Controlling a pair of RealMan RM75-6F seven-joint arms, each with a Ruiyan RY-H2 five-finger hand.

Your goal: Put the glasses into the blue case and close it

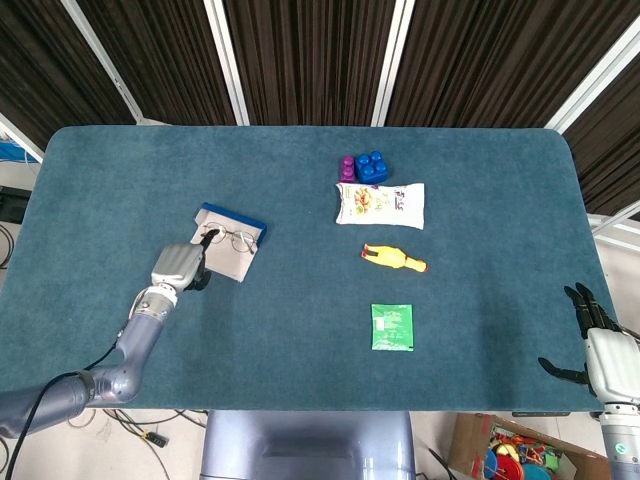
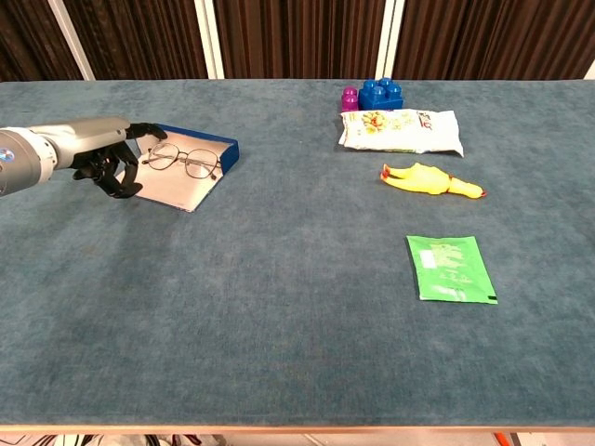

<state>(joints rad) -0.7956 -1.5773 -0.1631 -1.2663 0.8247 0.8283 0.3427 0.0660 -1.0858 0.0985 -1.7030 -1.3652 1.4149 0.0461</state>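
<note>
The blue case (image 1: pixel 232 216) (image 2: pixel 206 146) lies open on the table's left side, its pale lid flap (image 1: pixel 228 263) (image 2: pixel 169 187) spread flat toward the front. The thin wire-rimmed glasses (image 1: pixel 234 239) (image 2: pixel 186 162) rest on the open case. My left hand (image 1: pixel 179 266) (image 2: pixel 100 149) hovers at the left edge of the flap with its dark fingers curled in, holding nothing; whether the fingertips touch the flap is unclear. My right hand (image 1: pixel 603 350) hangs off the table's front right corner, fingers spread and empty.
A purple and a blue toy brick (image 1: pixel 364 167) (image 2: pixel 375 94) sit at the back. A white snack bag (image 1: pixel 380 204) (image 2: pixel 401 130), a yellow rubber chicken (image 1: pixel 394 258) (image 2: pixel 430 179) and a green packet (image 1: pixel 392 327) (image 2: pixel 450 268) lie in a column toward the front.
</note>
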